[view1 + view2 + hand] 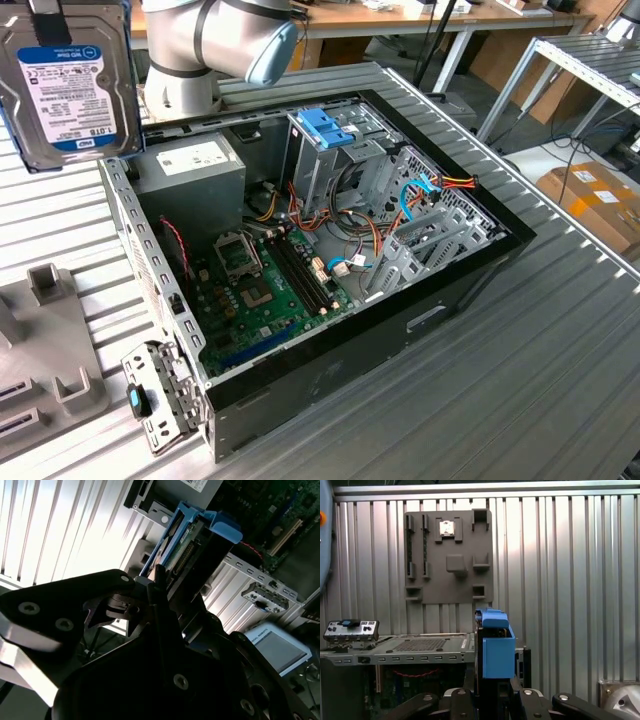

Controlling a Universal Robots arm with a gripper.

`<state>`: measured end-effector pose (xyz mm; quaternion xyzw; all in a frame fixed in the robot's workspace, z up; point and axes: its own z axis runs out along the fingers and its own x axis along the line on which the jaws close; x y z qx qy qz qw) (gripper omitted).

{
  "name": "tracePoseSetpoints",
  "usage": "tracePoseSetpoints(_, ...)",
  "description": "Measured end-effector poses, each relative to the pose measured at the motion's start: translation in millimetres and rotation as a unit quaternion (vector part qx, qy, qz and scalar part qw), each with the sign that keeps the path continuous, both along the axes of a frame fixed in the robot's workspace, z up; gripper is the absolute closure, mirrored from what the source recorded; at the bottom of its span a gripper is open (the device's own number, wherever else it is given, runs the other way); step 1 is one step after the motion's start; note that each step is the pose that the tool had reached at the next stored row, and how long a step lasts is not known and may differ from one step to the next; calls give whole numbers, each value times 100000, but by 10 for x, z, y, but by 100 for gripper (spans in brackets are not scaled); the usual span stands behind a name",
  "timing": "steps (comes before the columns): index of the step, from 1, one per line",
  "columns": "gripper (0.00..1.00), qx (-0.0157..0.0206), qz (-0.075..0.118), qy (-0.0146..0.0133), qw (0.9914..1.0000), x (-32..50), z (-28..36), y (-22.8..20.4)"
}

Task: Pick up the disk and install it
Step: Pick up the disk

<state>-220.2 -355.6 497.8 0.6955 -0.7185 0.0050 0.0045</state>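
I am holding the disk up in the air. My gripper is squeezed tight on it, with my black fingers pressing on its two sides.

In the exterior view the disk hangs at the top of the exterior view's left. Its flat face with the blue-and-white label is turned to the camera. It is over the ribbed metal table, just beside the open computer case and not inside it. The corner of the case nearest to the disk is where the grey power box sits. My arm stands behind the case.

In the first wrist view I see the disk from its thin edge. Its light-blue rail sticks out from between my fingers. Past it, a grey holder plate lies flat on the table.

In the second wrist view the disk is tilted in my grip, with the blue rail along its side.

Inside the case there is a green board, a blue latch piece on top of a metal cage, and some coloured wires
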Motion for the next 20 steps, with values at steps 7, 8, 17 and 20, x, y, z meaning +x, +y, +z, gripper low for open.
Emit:
tracePoseSetpoints(7, 65, -4, 4, 6, 100000, 177, 0, 0)
tracePoseSetpoints(8, 65, -5, -1, 7, 100000, 195, 1, 0)
tracePoseSetpoints(17, 65, -2, 3, 5, 100000, 261, 0, 2)
tracePoseSetpoints(20, 65, -1, 3, 4, 100000, 262, 0, 2)
